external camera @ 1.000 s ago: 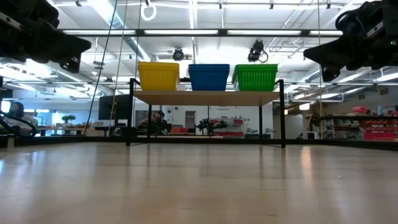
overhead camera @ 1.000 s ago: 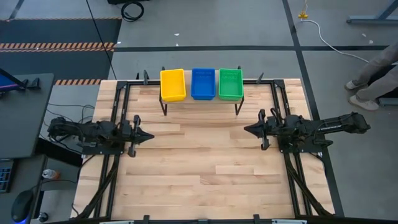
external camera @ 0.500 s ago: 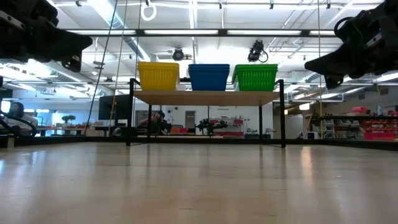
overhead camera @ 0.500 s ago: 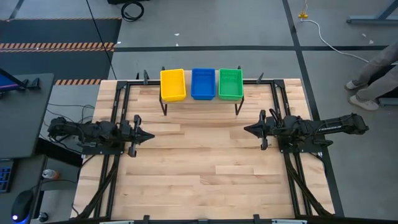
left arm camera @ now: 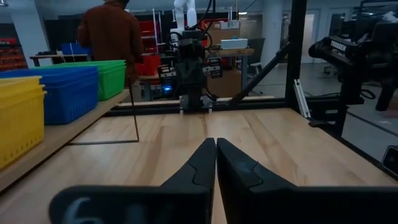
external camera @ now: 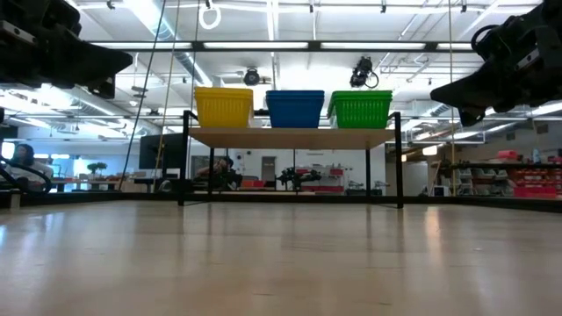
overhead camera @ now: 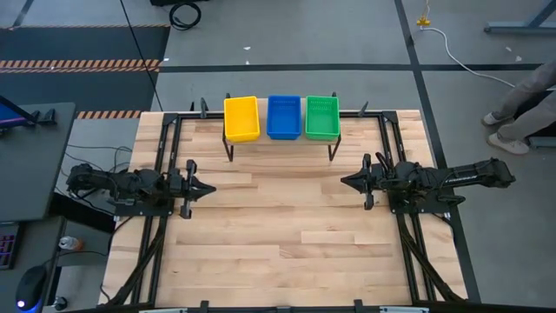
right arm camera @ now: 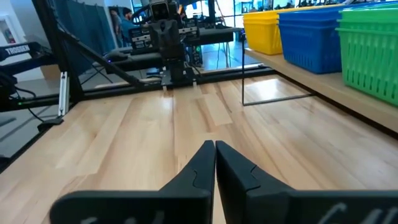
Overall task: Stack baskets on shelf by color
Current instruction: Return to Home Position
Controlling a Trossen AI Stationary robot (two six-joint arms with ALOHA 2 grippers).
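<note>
Yellow stack (overhead camera: 241, 118), blue stack (overhead camera: 284, 116) and green stack (overhead camera: 321, 116) sitting side by side on shelf (external camera: 290, 137). Left claw (overhead camera: 211, 188) and right claw (overhead camera: 345, 181) hovering over bench (overhead camera: 287, 235), both pinched closed, gripping nothing.

My high camera looks straight down on the whole desk (overhead camera: 278, 235); the low one looks level across it. Both wrist cameras face inward, and all four views share the shelf (external camera: 290, 137).

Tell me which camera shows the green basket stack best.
The low view: the green basket stack stands side-on on the shelf. The high view shows only its top; the wrist views catch it obliquely, the right one cropped.
</note>
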